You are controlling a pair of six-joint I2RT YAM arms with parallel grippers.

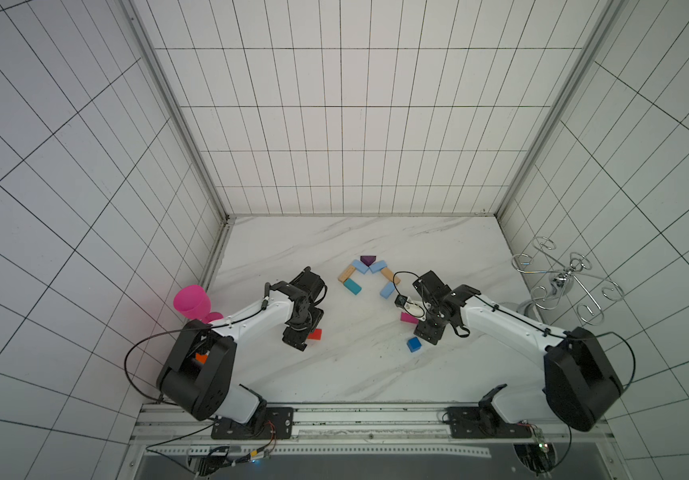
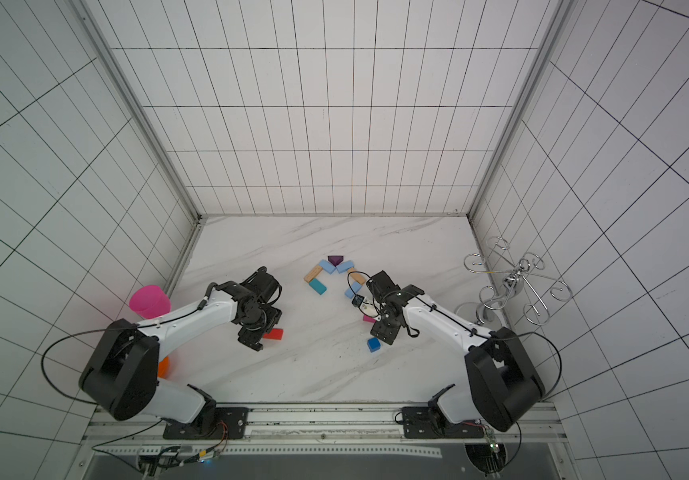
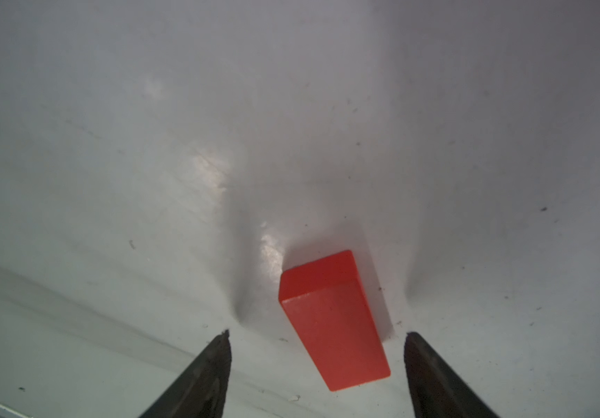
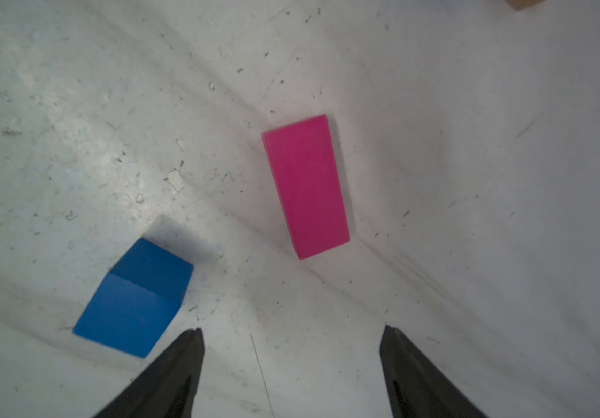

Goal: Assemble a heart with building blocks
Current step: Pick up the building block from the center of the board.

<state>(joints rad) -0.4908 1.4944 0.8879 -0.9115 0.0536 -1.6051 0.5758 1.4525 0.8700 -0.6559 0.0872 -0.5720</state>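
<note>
- Two claws are gaping wide.
- The left claw (image 3: 317, 333) is straddling the red block (image 3: 331, 325), which is lying flat on the desk (image 3: 110, 144) between its fingers.
- The right claw (image 4: 292, 329) is facing the magenta block (image 4: 305, 186), lying just ahead of its gap, with the blue cube (image 4: 135, 296) just beside one finger.
- The unfinished heart (image 1: 360, 267) is sitting farther back.

Bare worktop (image 1: 355, 374) lies open across the near middle, broken by the red block (image 3: 331, 322) between the spread jaws of the left gripper (image 3: 317, 332), the magenta block (image 4: 305, 186) and blue cube (image 4: 135, 296) near the right gripper (image 4: 291, 327), the part-built heart (image 1: 360, 266) behind, and a wire rack (image 1: 560, 282) rightward.
</note>
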